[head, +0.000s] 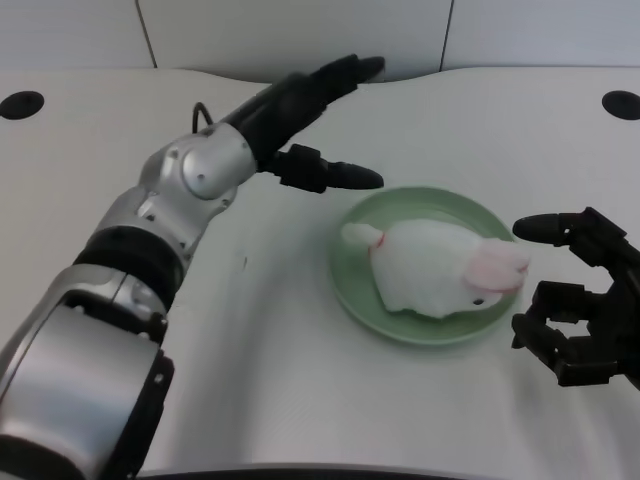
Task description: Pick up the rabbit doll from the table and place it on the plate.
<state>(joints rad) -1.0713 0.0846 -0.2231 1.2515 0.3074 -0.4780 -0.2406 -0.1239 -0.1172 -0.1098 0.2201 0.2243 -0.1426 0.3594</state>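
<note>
A white rabbit doll (435,265) with pink ears lies on its side on the pale green plate (355,285), right of the table's middle. My left hand (310,110) hovers up and to the left of the plate, fingers stretched out and apart, holding nothing. Its thumb points toward the plate's far rim without touching the doll.
My right hand (580,305) hovers at the right edge, just beside the plate, fingers curled loosely. Two dark round holes (22,103) (621,104) sit in the table's far corners. A wall panel runs behind the table's curved far edge.
</note>
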